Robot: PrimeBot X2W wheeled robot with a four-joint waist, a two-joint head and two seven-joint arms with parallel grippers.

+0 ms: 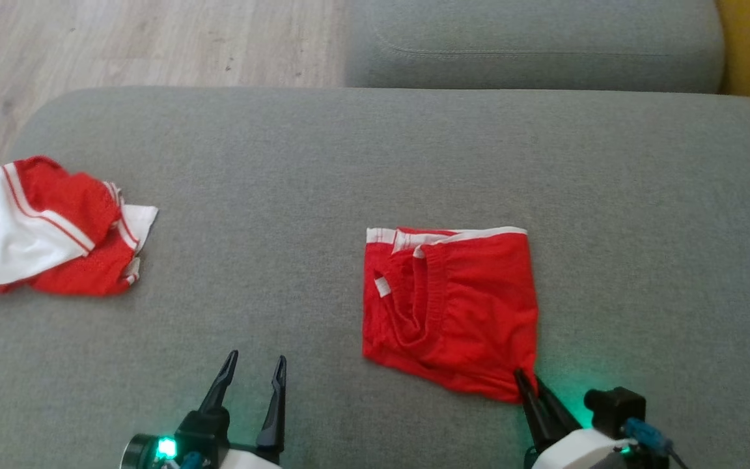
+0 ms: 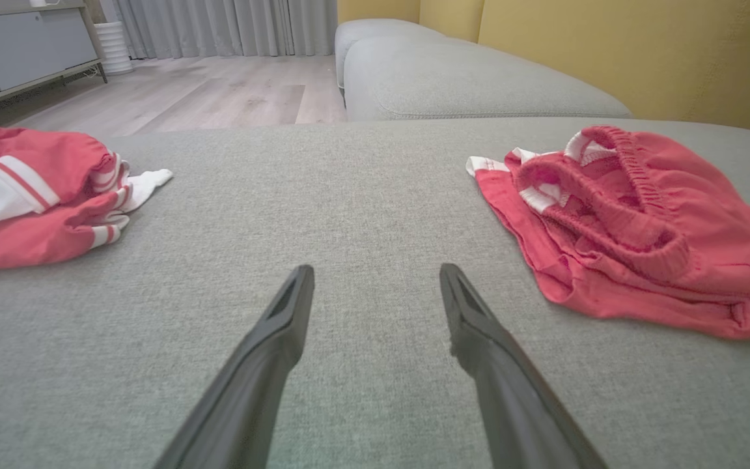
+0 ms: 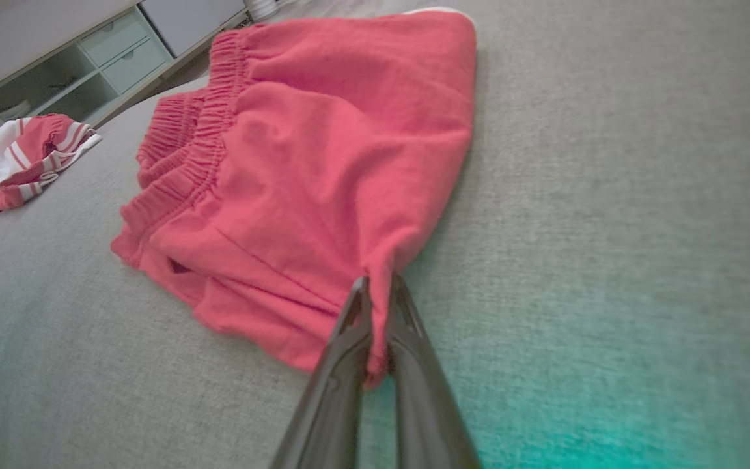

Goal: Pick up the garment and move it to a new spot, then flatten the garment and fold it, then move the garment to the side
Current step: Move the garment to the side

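right gripper (image 1: 527, 379): lower right of the head view; jaws closed on the near right corner of the red shorts (image 1: 459, 306) (in the right wrist view the pinched cloth sits bunched between the two dark fingers).
left gripper (image 1: 257, 356): bottom edge, left of centre in the head view; jaws spread wide with nothing between them, fingers over bare grey fabric.
red shorts: centre right of the head view, folded into a rough rectangle and lying on the sofa seat (image 1: 323, 163); white trim runs along the top edge, the ribbed waistband curves down the left half, and the lower right corner is drawn to a point at the right gripper.
second garment (image 1: 43, 228): red with white stripes, crumpled, at the left edge of the head view, on the same seat and well apart from the shorts.
green glow (image 1: 570, 397): on the sofa fabric just beside the right gripper.
far cushion (image 1: 531, 39): grey, across the top of the head view (a seam runs along it).
floor (image 1: 121, 39): pale wood, upper left of the head view.
background, left wrist view: yellow panel (image 2: 609, 45) at upper right behind the sofa; grey curtain (image 2: 232, 26) and low cabinet (image 2: 23, 45) at upper left.
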